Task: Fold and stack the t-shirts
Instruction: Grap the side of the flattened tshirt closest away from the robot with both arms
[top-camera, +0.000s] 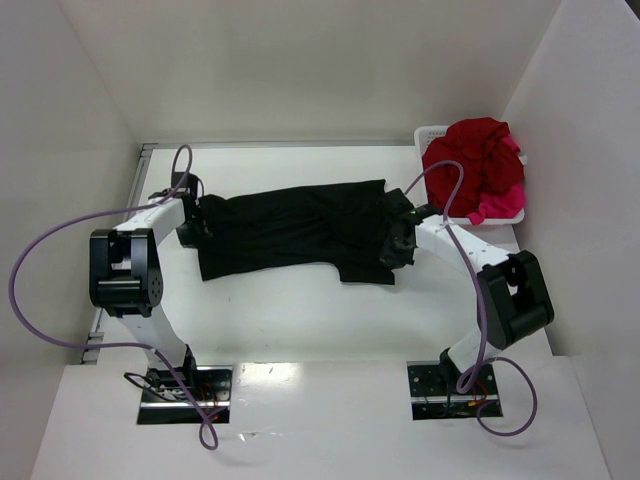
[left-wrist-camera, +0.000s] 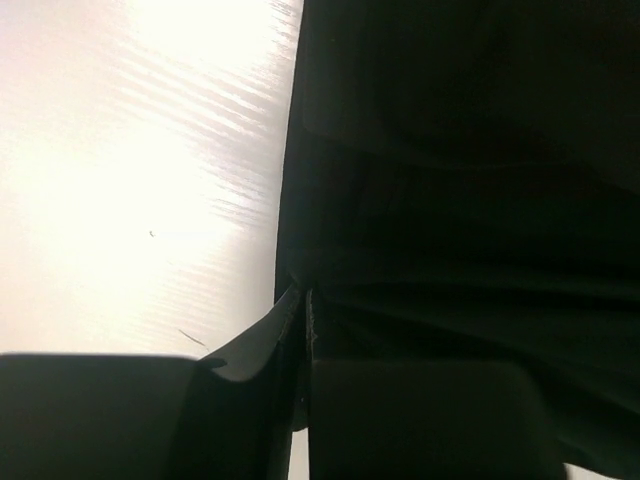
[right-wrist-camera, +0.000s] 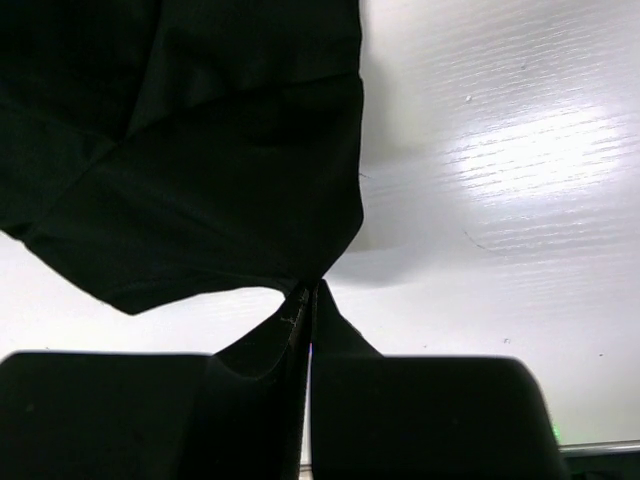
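A black t-shirt (top-camera: 295, 228) lies stretched across the middle of the white table between my two arms. My left gripper (top-camera: 193, 228) is shut on its left edge; in the left wrist view the black t-shirt (left-wrist-camera: 460, 180) fills the right side and the left gripper (left-wrist-camera: 303, 300) pinches its hem. My right gripper (top-camera: 398, 242) is shut on the shirt's right end; in the right wrist view the black t-shirt (right-wrist-camera: 200, 150) hangs from the right gripper (right-wrist-camera: 310, 292), lifted off the table. A dark red t-shirt (top-camera: 478, 155) and a bright pink one (top-camera: 500, 208) sit heaped in the basket.
A white plastic basket (top-camera: 433, 133) stands at the back right corner against the right wall. White walls close in the table (top-camera: 290, 310) at the left, back and right. Purple cables loop from both arms.
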